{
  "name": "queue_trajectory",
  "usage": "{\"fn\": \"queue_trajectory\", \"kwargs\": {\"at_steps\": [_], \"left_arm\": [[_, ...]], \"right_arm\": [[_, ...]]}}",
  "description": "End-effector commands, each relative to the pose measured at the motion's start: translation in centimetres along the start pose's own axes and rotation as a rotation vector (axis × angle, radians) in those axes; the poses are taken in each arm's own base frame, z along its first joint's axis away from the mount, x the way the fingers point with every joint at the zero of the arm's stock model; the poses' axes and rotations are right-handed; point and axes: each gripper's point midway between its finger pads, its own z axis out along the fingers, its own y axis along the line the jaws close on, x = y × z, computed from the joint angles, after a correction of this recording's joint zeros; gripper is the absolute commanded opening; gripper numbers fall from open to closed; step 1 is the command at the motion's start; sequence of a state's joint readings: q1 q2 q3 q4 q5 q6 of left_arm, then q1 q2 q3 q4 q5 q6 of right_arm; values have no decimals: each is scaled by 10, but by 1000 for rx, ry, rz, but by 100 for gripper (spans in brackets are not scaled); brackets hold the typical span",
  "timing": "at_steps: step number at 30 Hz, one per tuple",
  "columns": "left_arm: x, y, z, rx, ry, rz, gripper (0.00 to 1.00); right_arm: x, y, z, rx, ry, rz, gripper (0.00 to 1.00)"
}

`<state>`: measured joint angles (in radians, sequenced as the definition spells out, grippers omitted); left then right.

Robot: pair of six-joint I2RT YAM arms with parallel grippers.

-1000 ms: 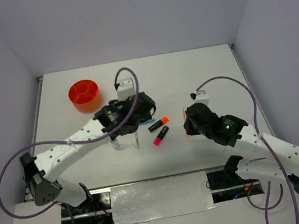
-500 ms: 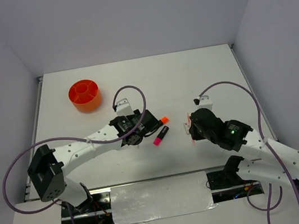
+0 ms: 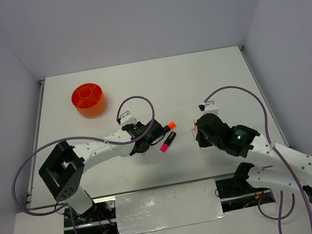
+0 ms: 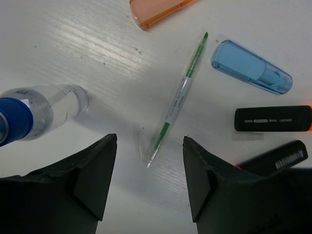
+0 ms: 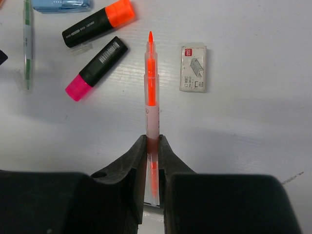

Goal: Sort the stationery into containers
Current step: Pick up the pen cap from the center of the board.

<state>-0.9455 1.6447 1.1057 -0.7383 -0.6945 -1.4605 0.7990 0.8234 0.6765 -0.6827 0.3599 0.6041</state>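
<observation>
The round orange organiser (image 3: pixel 88 99) stands at the far left. My left gripper (image 4: pixel 148 146) is open and empty, low over the table, with the tip of a thin green pen (image 4: pixel 179 100) just ahead of its jaws. Around it lie a blue-capped clear bottle (image 4: pixel 36 111), a salmon piece (image 4: pixel 158 10), a light-blue piece (image 4: pixel 251 73) and an orange-capped highlighter (image 4: pixel 273 118). My right gripper (image 5: pixel 152 141) is shut on a thin orange pen (image 5: pixel 152 92), held above the table. Below it lie a beige box (image 5: pixel 193 68) and a pink-capped highlighter (image 5: pixel 96 68).
In the top view the left gripper (image 3: pixel 150 134) sits left of table centre, the pink-capped highlighter (image 3: pixel 167 142) beside it, and the right gripper (image 3: pixel 198 134) a short way to its right. White walls close in the table on three sides.
My left arm has dropped and swung toward the cluster, its gripper now low over the green pen. My right gripper, still holding the orange pen, has barely shifted.
</observation>
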Motion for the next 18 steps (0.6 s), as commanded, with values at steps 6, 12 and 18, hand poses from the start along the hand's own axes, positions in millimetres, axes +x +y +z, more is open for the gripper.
{"fn": "queue_trajectory", "kwargs": {"at_steps": [6, 12, 18], "left_arm": [[7, 12, 13, -43, -7, -71, 59], [12, 14, 24, -55, 14, -81, 59], [22, 18, 34, -82, 32, -73, 59]], "right_arm": [[3, 6, 10, -15, 3, -27, 0], [9, 6, 15, -14, 17, -34, 0], [12, 5, 16, -18, 23, -41, 0]]}}
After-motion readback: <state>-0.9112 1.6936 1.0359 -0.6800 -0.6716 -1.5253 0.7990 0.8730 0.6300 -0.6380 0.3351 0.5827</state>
